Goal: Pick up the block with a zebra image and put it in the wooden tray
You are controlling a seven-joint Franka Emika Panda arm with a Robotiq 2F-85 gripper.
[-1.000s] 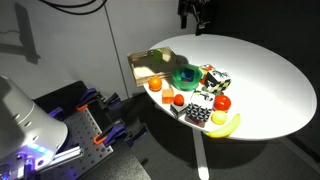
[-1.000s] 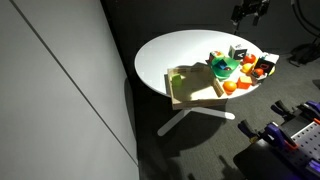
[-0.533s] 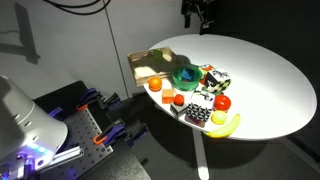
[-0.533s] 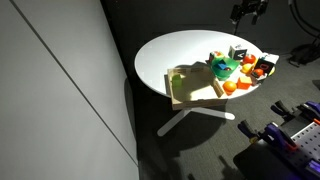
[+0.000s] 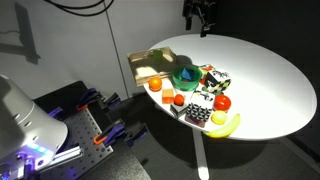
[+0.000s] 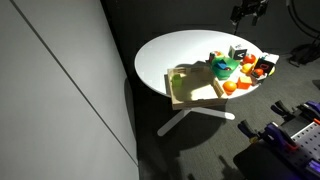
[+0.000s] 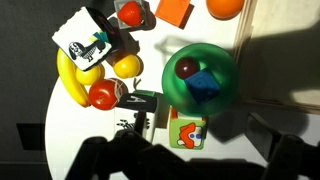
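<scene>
Little had moved since a moment before — our pincer (image 5: pixel 200 20), jaws apart, hung high, with the block with a zebra image (image 5: pixel 216 79) well below it beside the green bowl (image 5: pixel 185 73) — so we judged a slow, square descent onto its faces best.

Matt wooden tray (image 7: pixel 285 40); glossy bowl (image 7: pixel 226 60)

The round white table (image 5: pixel 270 80) carries the wooden tray (image 5: pixel 150 62), a green bowl (image 5: pixel 185 73) and a banana (image 5: pixel 228 124).
</scene>
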